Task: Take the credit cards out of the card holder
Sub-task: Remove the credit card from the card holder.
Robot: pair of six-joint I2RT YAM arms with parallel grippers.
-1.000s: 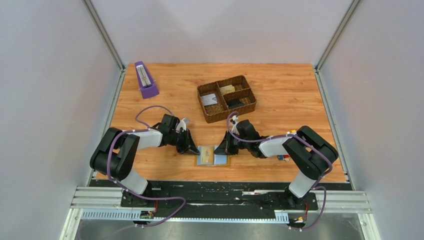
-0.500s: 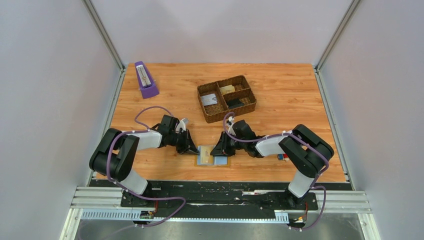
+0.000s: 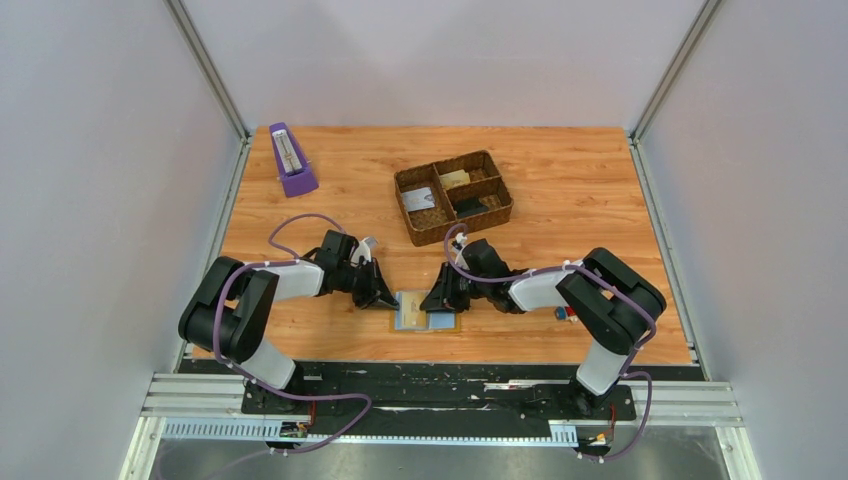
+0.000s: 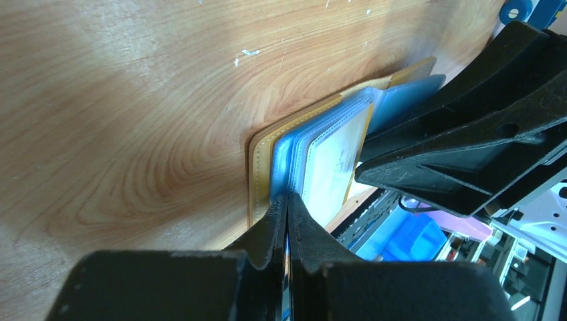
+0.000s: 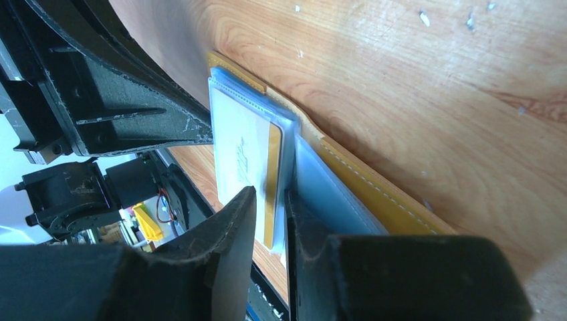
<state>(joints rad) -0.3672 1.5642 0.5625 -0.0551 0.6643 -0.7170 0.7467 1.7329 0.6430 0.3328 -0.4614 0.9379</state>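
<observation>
Card holder (image 3: 425, 313) is laid open on the counter (image 3: 560, 180) close to the near edge, between the two arms. The mustard cover (image 4: 259, 170) is down and the blue-grey sleeves are up.

Left fingers (image 3: 384, 296) are set at the holder's left edge. In the left wrist view the left fingers (image 4: 271, 224) are seen pressed almost together, tips at the rim of the sleeves. Whether a sleeve is nipped between them cannot be told.

Right fingers (image 3: 438, 299) are placed over the holder's right half. In the right wrist view the right fingers (image 5: 234, 221) are seen slightly spread, with the edge of a white card (image 5: 242, 150) with a yellow stripe lying in the gap. The card is seen inside a clear sleeve.

Brown woven tray (image 3: 462, 228) is set farther back, well apart. A purple wedge-shaped object (image 3: 291, 161) is stood at the far left corner.
</observation>
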